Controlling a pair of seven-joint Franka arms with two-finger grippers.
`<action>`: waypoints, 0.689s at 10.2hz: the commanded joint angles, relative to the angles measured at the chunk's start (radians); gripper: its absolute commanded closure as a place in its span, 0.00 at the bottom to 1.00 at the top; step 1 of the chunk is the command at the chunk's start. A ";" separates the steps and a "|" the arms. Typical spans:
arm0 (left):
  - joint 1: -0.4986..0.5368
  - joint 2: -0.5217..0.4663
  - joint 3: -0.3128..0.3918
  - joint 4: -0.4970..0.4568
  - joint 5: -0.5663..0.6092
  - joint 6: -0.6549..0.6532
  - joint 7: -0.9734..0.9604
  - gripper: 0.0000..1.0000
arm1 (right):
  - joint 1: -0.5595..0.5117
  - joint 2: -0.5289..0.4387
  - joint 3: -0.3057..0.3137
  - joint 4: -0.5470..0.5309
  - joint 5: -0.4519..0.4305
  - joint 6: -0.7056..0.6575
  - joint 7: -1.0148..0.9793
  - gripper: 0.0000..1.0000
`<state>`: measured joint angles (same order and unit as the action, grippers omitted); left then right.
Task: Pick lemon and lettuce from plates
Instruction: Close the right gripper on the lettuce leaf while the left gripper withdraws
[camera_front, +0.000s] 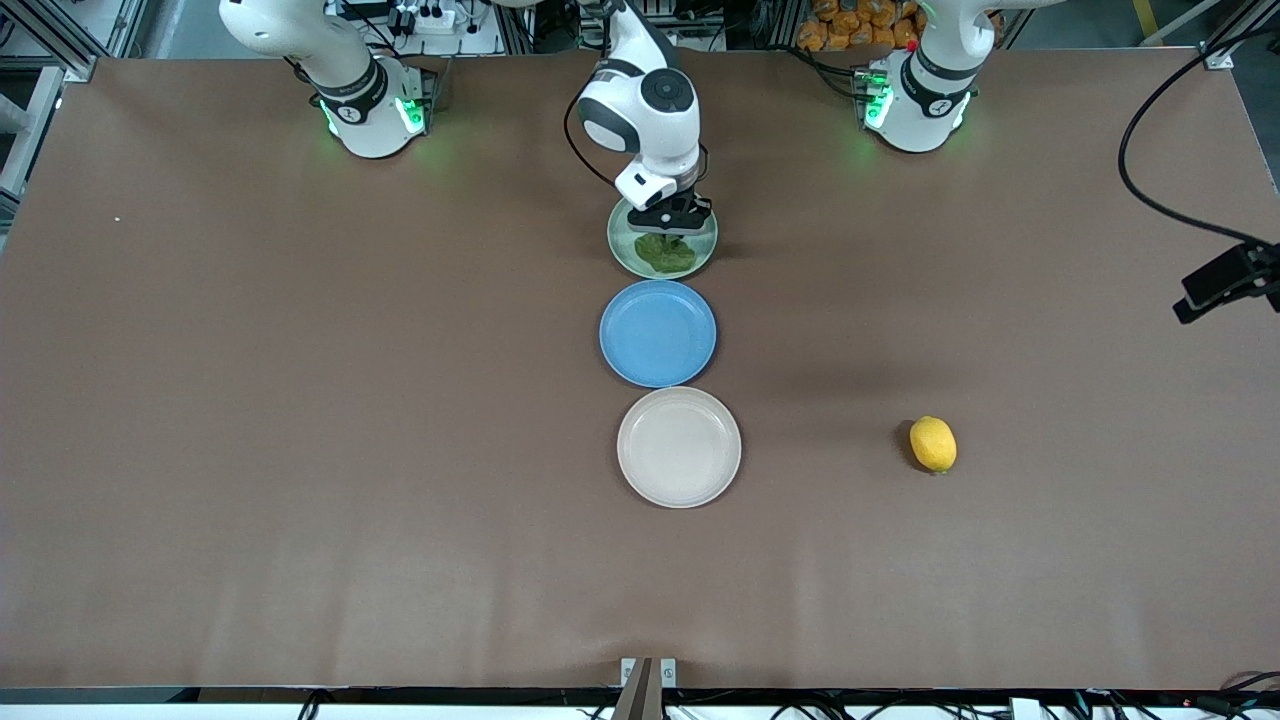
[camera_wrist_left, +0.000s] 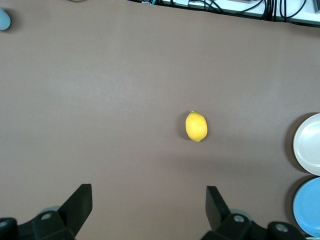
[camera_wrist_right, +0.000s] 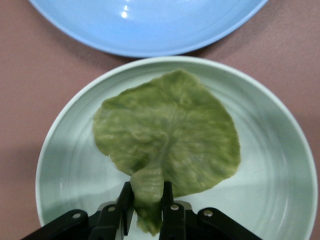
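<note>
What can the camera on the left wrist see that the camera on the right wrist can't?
Only the left wrist view shows the lemon lying on the bare table, the cream plate, and the open left gripper. Only the right wrist view shows the lettuce on the mint plate, with the right gripper closing on its lobe. Both show the blue plate.
</note>
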<state>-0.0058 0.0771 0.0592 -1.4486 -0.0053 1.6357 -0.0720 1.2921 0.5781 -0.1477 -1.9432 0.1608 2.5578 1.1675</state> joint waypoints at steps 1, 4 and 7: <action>0.010 -0.028 -0.004 -0.022 0.021 -0.045 0.011 0.00 | -0.027 -0.040 0.007 0.001 0.017 -0.059 -0.026 0.85; -0.011 -0.059 -0.009 -0.032 0.021 -0.102 0.007 0.00 | -0.060 -0.101 0.008 0.003 0.019 -0.158 -0.081 0.98; -0.080 -0.071 0.034 -0.035 0.034 -0.126 -0.012 0.00 | -0.111 -0.161 0.007 0.009 0.019 -0.241 -0.136 1.00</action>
<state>-0.0576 0.0261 0.0677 -1.4573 0.0012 1.5143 -0.0773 1.2128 0.4656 -0.1507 -1.9212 0.1608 2.3571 1.0764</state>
